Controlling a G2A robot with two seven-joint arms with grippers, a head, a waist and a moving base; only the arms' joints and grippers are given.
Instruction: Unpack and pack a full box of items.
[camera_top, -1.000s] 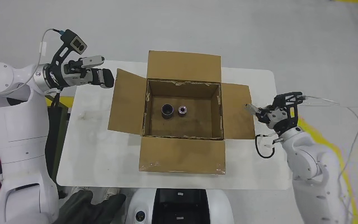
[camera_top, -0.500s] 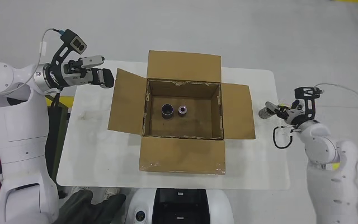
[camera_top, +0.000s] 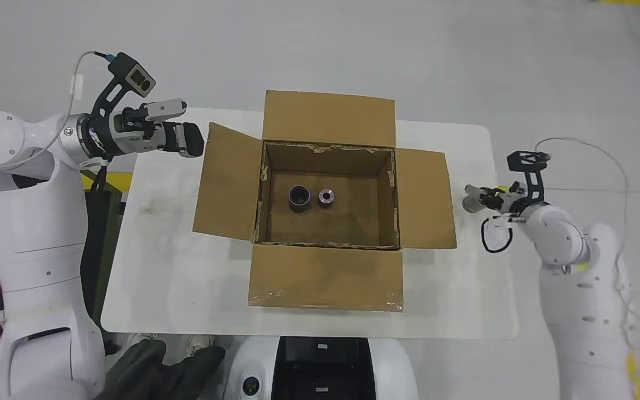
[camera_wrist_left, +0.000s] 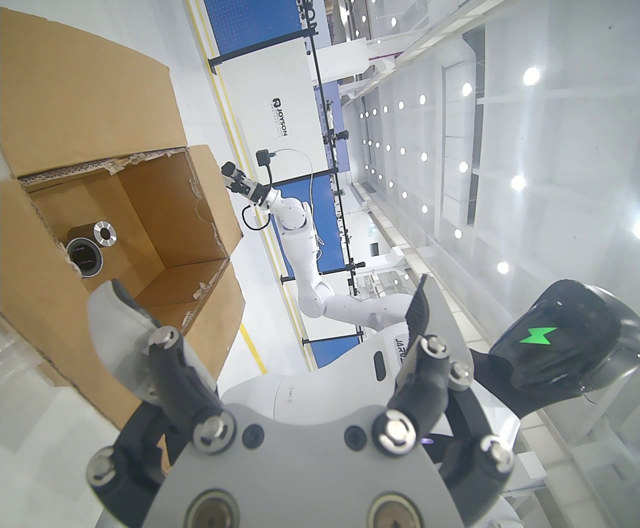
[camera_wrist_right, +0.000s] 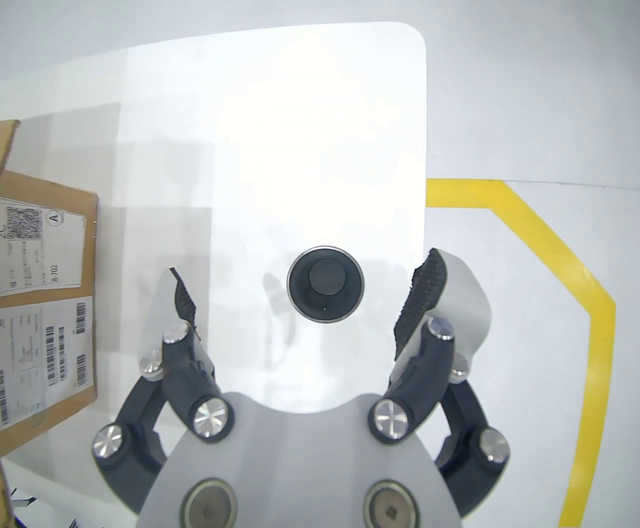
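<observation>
An open cardboard box (camera_top: 325, 195) stands mid-table with its flaps spread. On its floor lie a dark ring-shaped cylinder (camera_top: 300, 197) and a smaller metal one (camera_top: 326, 196); the left wrist view shows the same pair, the dark cylinder (camera_wrist_left: 85, 257) and the metal one (camera_wrist_left: 105, 233). A black cylinder (camera_wrist_right: 325, 285) stands upright on the table right of the box, also visible from above (camera_top: 472, 200). My right gripper (camera_wrist_right: 305, 274) is open over it, fingers on either side and not touching. My left gripper (camera_wrist_left: 265, 300) is open and holds nothing, hanging beyond the box's left flap (camera_top: 195, 140).
The white table (camera_top: 160, 260) has bare strips left and right of the box. The right flap (camera_wrist_right: 45, 300) carries paper labels close to my right gripper. A yellow floor line (camera_wrist_right: 565, 250) runs beyond the table's right edge.
My right arm swung away from the box's right flap toward the table's right side, and its gripper now stands open over the black cylinder. The left arm has kept still.
</observation>
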